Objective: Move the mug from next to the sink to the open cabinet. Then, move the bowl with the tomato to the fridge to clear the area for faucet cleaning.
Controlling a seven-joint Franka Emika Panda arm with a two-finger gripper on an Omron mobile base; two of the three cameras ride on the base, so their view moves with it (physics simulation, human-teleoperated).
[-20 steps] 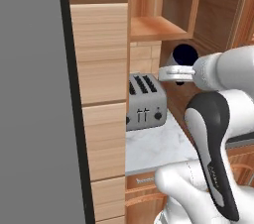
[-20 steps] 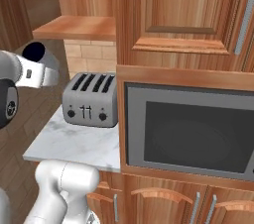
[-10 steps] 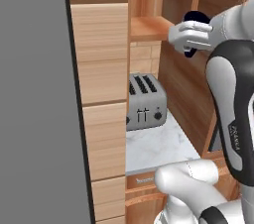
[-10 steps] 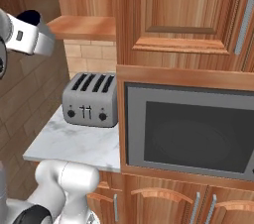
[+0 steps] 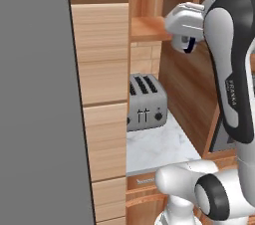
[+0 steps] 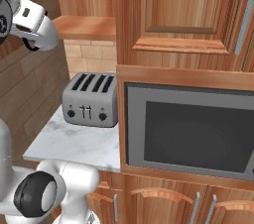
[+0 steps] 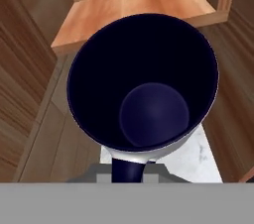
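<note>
Mug [image 7: 144, 84]: fills the hand view, both fingertips showing at the bottom edge, either side of the handle they grip. In the left base view only its navy handle shows below the white hand. Microwave [image 6: 188, 134]: cut by the right edge. Toaster [image 5: 145, 102]: left side hidden behind the wooden panel.

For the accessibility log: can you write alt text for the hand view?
The mug, seen from above into its dark navy inside, is held just short of the open cabinet's wooden shelf. White marble countertop shows below it.
</note>
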